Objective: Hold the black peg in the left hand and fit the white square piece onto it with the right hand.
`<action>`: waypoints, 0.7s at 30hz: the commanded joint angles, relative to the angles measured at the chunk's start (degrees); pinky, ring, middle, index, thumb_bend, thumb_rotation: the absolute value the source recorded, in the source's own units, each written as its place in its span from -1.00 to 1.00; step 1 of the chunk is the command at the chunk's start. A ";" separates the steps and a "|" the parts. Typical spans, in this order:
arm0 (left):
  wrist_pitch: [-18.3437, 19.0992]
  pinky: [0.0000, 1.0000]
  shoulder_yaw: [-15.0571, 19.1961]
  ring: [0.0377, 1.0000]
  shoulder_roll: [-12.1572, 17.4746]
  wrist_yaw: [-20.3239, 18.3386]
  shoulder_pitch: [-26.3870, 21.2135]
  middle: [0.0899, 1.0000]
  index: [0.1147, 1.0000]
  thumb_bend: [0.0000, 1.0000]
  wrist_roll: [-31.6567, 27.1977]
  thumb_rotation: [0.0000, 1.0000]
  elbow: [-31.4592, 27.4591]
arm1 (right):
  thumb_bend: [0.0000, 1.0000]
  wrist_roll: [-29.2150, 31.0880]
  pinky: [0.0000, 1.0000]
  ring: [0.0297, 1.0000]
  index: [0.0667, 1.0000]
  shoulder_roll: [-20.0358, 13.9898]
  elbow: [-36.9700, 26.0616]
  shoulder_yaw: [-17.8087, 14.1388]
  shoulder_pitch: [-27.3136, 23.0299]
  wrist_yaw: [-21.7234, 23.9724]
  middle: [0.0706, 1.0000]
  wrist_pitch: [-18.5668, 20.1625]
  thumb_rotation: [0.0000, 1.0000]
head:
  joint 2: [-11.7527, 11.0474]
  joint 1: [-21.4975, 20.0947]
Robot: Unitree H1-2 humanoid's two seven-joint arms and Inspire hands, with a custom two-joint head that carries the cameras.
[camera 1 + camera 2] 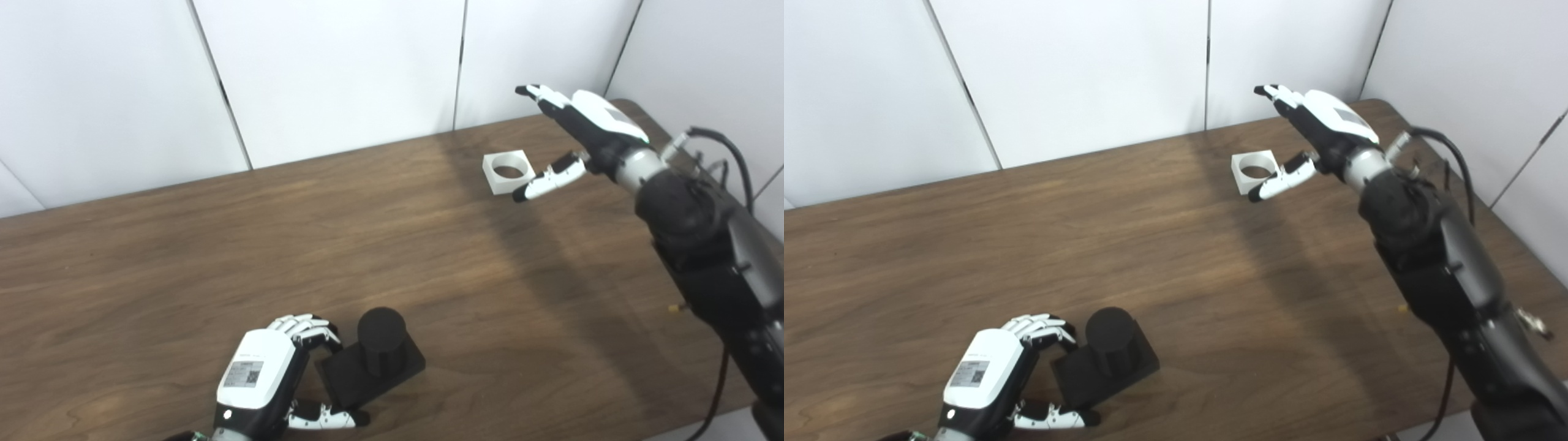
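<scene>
Fingers: left hand (263,380) curled beside black peg (373,358) | right hand (582,131) spread above white square piece (507,172)

Bright, even overhead lighting; mild softness overall, no motion blur. Broad soft shadow across the wooden table (184,257), running from the right arm (704,245) toward the wall panels (337,73). Faint glare on the white shell of the left hand (260,373). Black peg (381,346) nearly featureless, detail lost in darkness.
</scene>
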 commanded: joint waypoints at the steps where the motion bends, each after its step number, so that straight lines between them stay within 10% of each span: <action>1: 1.25 0.63 -0.52 0.58 1.13 -2.48 2.04 0.42 -0.16 0.04 2.33 -0.90 1.48 | 1.00 -2.05 1.00 1.00 0.88 -2.47 1.03 0.49 -3.44 0.53 1.00 -0.18 -0.53 | -0.47 -0.07; 21: 0.94 0.64 -1.08 0.59 1.00 -0.66 3.05 0.43 -0.16 0.04 3.05 -0.90 1.76 | 0.97 -11.09 1.00 1.00 0.75 -6.37 24.60 16.98 -20.84 9.06 1.00 -2.64 -0.56 | -1.74 1.18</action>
